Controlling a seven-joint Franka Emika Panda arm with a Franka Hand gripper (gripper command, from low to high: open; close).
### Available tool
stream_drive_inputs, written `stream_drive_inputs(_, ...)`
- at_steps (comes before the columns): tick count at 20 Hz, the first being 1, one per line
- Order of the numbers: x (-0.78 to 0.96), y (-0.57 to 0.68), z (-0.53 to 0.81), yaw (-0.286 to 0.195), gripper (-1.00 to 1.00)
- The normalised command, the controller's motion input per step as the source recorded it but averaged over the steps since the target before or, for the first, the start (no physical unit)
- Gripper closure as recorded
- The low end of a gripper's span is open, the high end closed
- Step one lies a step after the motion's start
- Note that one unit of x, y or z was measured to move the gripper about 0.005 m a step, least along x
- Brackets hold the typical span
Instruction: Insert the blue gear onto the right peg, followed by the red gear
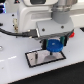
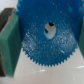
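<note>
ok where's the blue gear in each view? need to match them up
Exterior view: the blue gear sits just below the gripper, above the grey plate, toward the plate's far end at the exterior view's right.
Wrist view: the blue gear fills most of the frame, between the two green finger pads.
Shared landmark: the gear's central hole, seen clearly only in the wrist view.
</note>
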Motion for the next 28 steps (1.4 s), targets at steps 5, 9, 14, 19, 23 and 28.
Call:
stream_drive_inputs(5,0.33,-0.21,0.0,0.0,1.0)
stream_drive_inputs(9,0.31,0.0,0.14,0.0,1.0)
stream_drive_inputs(14,0.15,0.01,0.18,0.0,1.0)
stream_drive_inputs(19,0.08,0.0,0.2,0.0,1.0)
stream_drive_inputs(23,0.1,-0.01,0.17,0.0,1.0)
stream_drive_inputs(28,0.11,0.01,0.09,0.0,1.0)
